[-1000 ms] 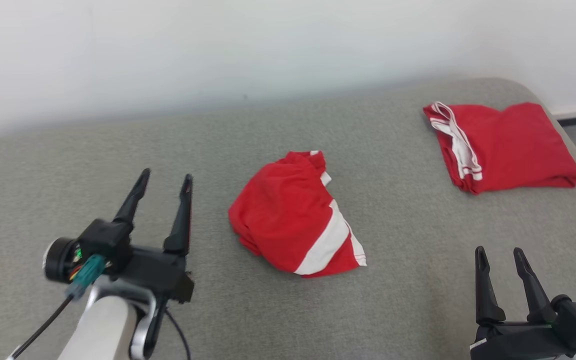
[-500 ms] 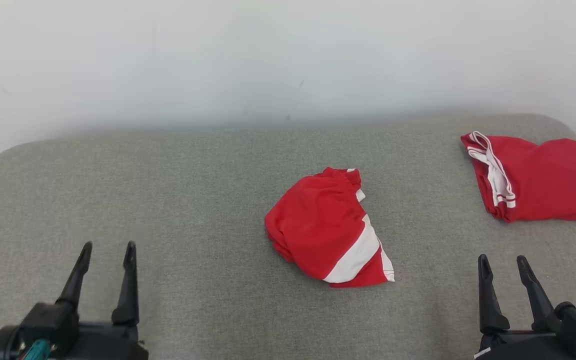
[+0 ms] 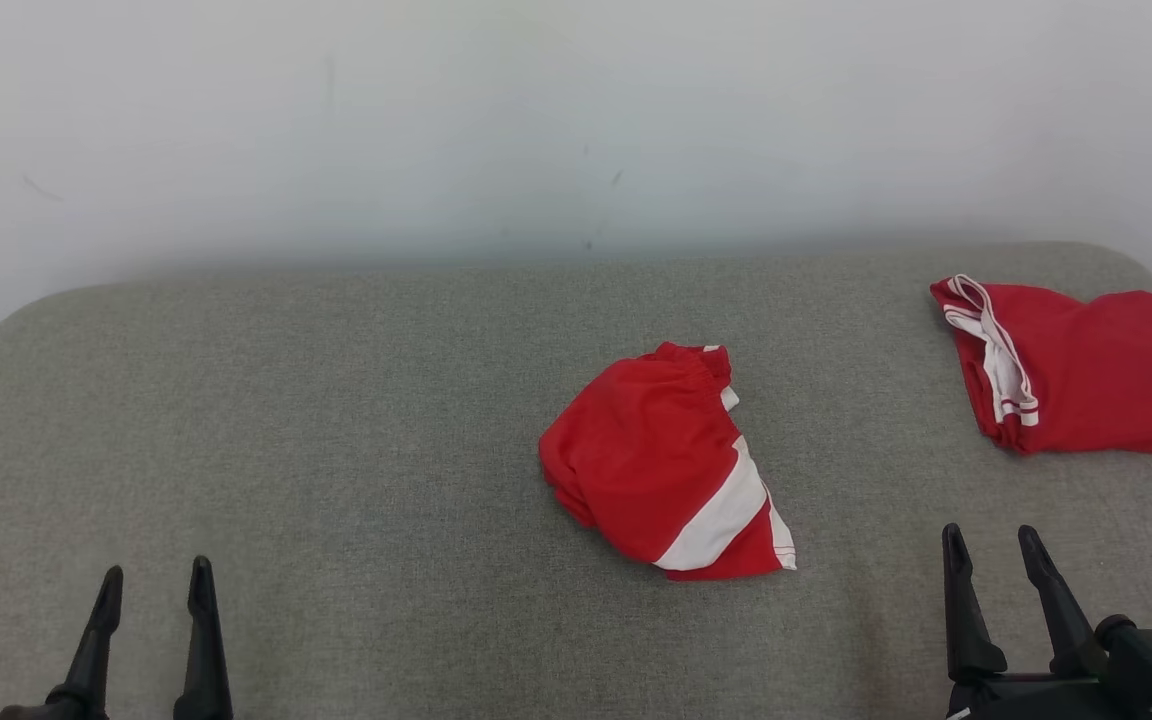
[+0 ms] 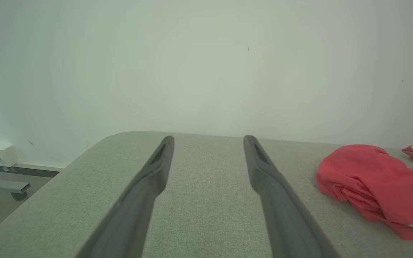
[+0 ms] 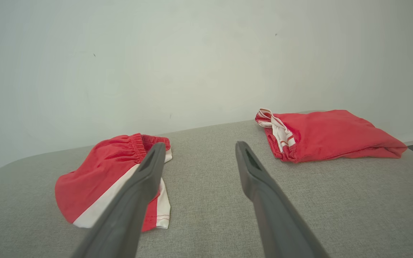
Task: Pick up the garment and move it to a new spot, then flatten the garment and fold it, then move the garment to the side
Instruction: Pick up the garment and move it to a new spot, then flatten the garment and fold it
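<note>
A crumpled red garment [image 3: 656, 460] with a white stripe lies near the middle of the grey padded table [image 3: 336, 400]. It appears at the right in the left wrist view [image 4: 368, 179] and at the left in the right wrist view [image 5: 99, 179]. My left gripper [image 3: 156, 572] is open at the lower left, far from the cloth, with nothing between its fingers [image 4: 209, 138]. My right gripper [image 3: 989, 535] is open at the lower right, a little right of the garment and pointing past its right edge [image 5: 200, 144].
A second red garment [image 3: 1086, 370] with white trim lies folded at the table's far right corner [image 5: 332, 134]. A pale wall stands just behind the table. Beyond the rounded left edge, a white box [image 4: 2, 154] sits low by the floor.
The head camera has swung, so the whole picture has shifted. My left gripper has drawn back from near the garment to the lower left corner. Both garments lie as before.
</note>
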Robot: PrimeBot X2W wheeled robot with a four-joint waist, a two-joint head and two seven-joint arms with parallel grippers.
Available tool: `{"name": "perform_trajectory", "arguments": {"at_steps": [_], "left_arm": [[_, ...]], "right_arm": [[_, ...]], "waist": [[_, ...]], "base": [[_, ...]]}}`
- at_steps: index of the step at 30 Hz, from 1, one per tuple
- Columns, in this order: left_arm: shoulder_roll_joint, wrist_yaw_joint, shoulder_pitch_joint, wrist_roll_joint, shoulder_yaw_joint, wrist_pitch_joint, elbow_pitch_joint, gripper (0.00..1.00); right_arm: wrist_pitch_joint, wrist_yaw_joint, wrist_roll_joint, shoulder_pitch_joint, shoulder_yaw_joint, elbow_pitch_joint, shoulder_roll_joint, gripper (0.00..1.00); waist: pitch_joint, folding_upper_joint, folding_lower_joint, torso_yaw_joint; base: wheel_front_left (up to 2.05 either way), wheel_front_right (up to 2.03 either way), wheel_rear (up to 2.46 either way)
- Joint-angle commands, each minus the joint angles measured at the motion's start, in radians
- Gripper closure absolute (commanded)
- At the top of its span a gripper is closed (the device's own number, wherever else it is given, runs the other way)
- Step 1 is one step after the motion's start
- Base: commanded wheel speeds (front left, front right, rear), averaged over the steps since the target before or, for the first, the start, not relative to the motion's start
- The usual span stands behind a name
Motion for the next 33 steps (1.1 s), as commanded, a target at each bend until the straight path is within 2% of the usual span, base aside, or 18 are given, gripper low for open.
{"name": "perform_trajectory", "arguments": {"at_steps": [1, 17, 33], "left_arm": [[-0.011, -0.006, 0.017, 0.007, 0.007, -0.003, -0.001, 0.0], [-0.09, -0.07, 0.037, 0.069, 0.064, -0.003, 0.058, 0.0], [-0.122, -0.107, 0.031, 0.111, 0.099, -0.003, 0.081, 0.0]], "right_arm": [[0.001, -0.003, 0.008, 0.008, 0.002, 0.002, 0.0, 0.0], [-0.003, -0.003, 0.02, 0.009, 0.038, 0.029, -0.007, 0.0], [-0.009, -0.003, 0.026, 0.004, 0.047, 0.05, -0.01, 0.0]], "waist": [[0.0, 0.0, 0.0001, 0.001], [0.004, 0.0, 0.0001, 0.005], [0.005, 0.0, 0.0001, 0.005]], "base": [[0.0, 0.0, 0.0], [0.0, 0.0, 0.0], [0.0, 0.0, 0.0]]}}
